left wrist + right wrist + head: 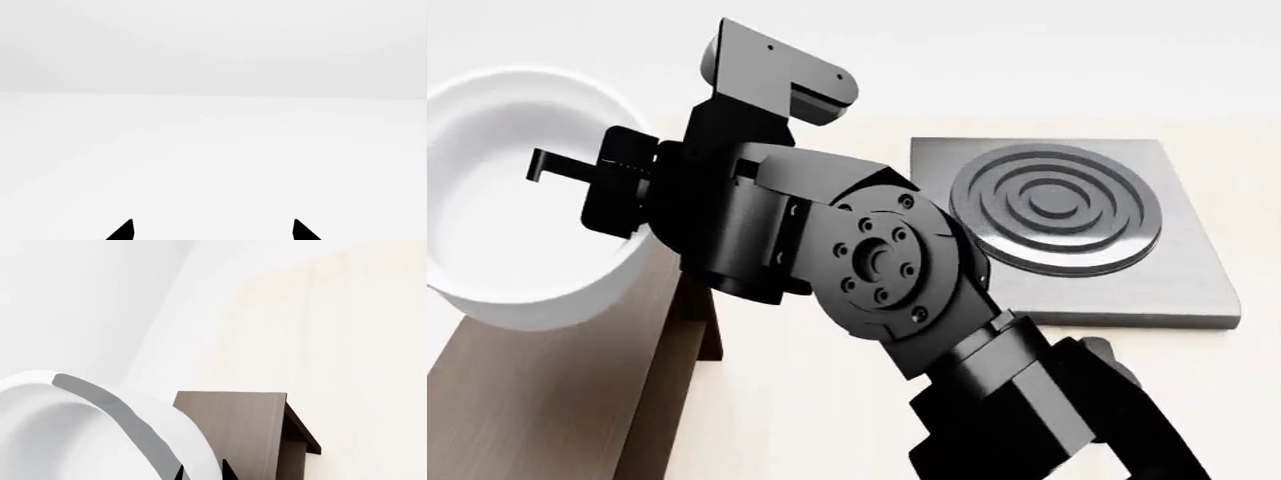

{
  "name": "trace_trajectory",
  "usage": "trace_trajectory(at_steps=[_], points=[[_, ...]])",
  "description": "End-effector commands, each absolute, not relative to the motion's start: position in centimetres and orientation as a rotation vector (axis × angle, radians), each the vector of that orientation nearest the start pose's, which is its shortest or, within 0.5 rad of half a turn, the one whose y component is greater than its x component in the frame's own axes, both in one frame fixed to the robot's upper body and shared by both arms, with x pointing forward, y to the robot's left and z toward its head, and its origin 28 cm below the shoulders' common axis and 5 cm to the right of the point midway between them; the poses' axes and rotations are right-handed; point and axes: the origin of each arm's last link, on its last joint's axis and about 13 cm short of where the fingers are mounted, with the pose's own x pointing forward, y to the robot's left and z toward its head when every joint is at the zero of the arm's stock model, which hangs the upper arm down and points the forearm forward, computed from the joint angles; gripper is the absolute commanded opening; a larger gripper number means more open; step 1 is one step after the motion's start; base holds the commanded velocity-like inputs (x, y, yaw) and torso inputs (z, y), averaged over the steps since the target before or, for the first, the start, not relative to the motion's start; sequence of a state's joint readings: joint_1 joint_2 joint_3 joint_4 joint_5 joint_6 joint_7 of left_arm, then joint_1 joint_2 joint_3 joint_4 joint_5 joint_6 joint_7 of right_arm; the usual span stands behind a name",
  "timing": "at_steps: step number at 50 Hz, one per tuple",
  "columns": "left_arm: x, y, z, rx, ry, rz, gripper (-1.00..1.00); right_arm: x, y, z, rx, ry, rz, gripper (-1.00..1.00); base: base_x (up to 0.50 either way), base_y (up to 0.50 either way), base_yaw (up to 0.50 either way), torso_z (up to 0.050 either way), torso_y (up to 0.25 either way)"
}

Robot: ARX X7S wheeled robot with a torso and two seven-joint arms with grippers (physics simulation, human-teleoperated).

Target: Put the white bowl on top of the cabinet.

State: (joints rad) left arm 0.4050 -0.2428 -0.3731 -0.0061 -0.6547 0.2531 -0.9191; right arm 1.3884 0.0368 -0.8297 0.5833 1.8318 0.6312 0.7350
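The white bowl (507, 200) is at the left of the head view, over the far end of the dark brown cabinet (547, 400). Whether it rests on the top or hangs just above it I cannot tell. My right gripper (587, 185) reaches in from the right and is shut on the bowl's rim, one finger inside the bowl. In the right wrist view the bowl (67, 430) has its wall between the tips of the right gripper (204, 472), with the cabinet top (233, 425) behind. My left gripper (213, 230) is open, with only white surface before it.
A grey square stove plate with rings (1068, 220) lies on the pale wood table (814, 400) to the right of the cabinet. My right arm's black links fill the middle and lower right of the head view.
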Motion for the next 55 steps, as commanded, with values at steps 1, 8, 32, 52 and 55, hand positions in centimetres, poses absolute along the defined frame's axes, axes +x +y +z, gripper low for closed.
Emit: trace_trajectory(at_steps=[1,8,32,52,55], points=[[9.2,33.8,-0.6,-0.275,0.109,1.361,1.0,34.7,4.4,28.8,0.503,0.578,0.468,-1.0,0.0,0.0,0.0,0.0,0.0],[9.3,33.8,-0.6,-0.272,0.11,1.36,1.0,35.1,4.3,28.4,0.504,0.588,0.454,-1.0,0.0,0.0,0.0,0.0,0.0],[9.4,33.9,-0.7,-0.27,0.11,1.361,1.0,35.2,4.6,27.8,0.511,0.601,0.466,-1.0,0.0,0.0,0.0,0.0,0.001],[9.3,33.8,-0.6,-0.27,0.108,1.362,1.0,35.5,4.6,27.3,0.511,0.606,0.453,-1.0,0.0,0.0,0.0,0.0,0.001],[9.3,33.8,-0.6,-0.27,0.107,1.361,1.0,35.6,4.6,27.2,0.511,0.608,0.453,-1.0,0.0,0.0,0.0,0.0,0.0]])
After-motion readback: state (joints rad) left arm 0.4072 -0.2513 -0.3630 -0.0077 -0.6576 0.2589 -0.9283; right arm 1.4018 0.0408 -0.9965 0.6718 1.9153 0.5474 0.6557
